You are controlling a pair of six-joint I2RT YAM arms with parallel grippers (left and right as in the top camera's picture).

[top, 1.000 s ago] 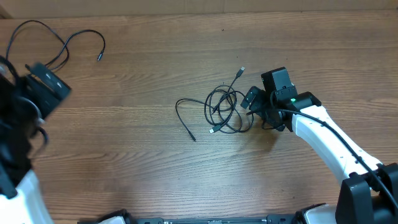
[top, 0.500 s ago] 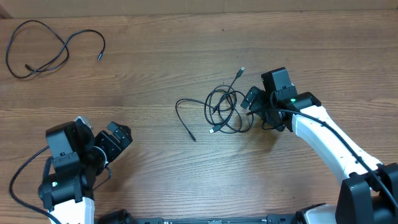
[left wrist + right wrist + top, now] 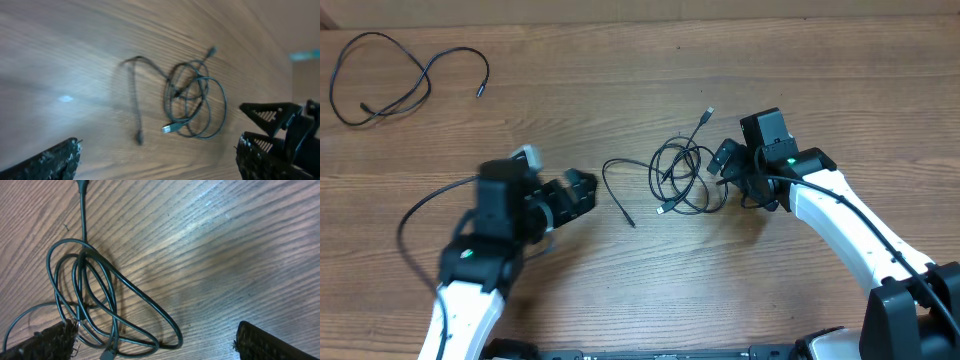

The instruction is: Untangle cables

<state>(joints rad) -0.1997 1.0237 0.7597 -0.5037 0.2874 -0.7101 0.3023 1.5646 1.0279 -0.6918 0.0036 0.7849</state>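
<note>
Overhead: thin black cables (image 3: pixel 672 172) loop on grained wood table (image 3: pixel 620 90); left gripper (image 3: pixel 588 192), right gripper (image 3: pixel 720 162) both spread.

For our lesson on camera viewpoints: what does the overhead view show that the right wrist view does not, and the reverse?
Only the overhead view shows the loose cable lying apart near the table's far left corner, the plug end of the long tail trailing from the tangle, and the open left gripper beside it. Only the right wrist view shows the coil's loops crossing up close, framed by the fingers of the open right gripper. Both show the tangled cables on the wooden table.
</note>
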